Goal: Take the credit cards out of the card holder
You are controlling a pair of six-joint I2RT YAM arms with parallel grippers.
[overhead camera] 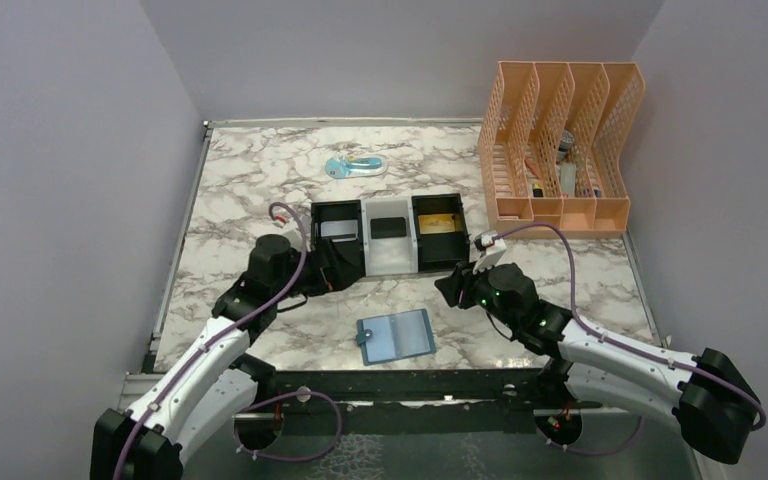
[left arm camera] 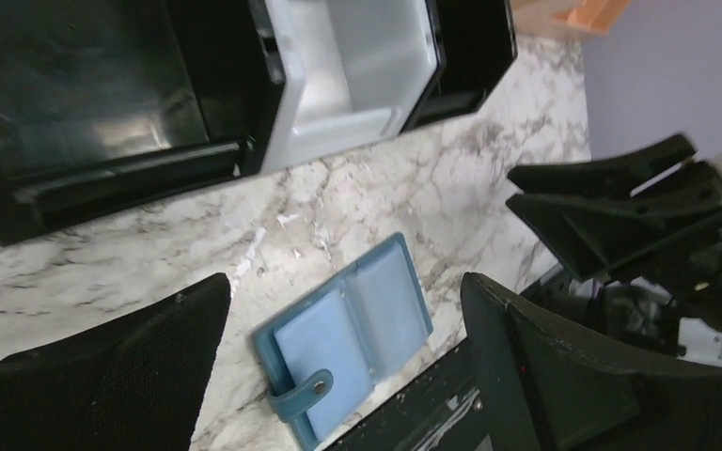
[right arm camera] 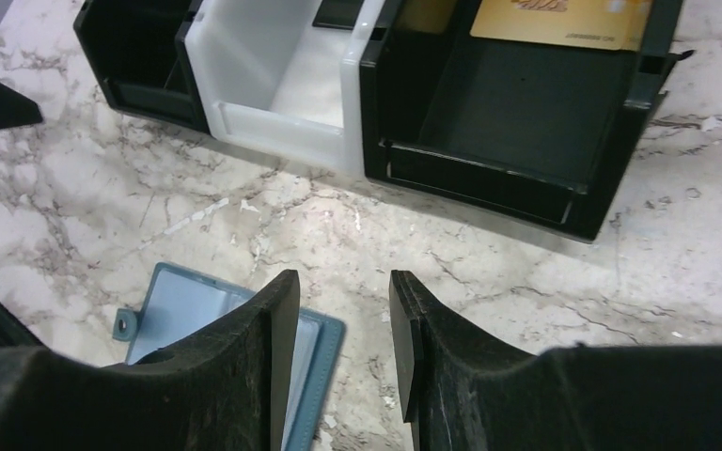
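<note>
Left gripper (left arm camera: 346, 282): jaws spread wide, holding nothing. The card holder (left arm camera: 348, 338) lies open and flat just below, between its fingers.
Right gripper (right arm camera: 341, 282): jaws a narrow gap apart and empty, with the holder beneath one finger and the tray (right arm camera: 277, 132) just ahead.
Gold card (right arm camera: 555, 23): rests in the tray compartment straight ahead of the right gripper.
Holder's sleeves: pale blue and seemingly bare, though I cannot tell for sure.
Doing it well: probably a check for leftovers. Pin the holder with one gripper, then slide any card out flat.
</note>
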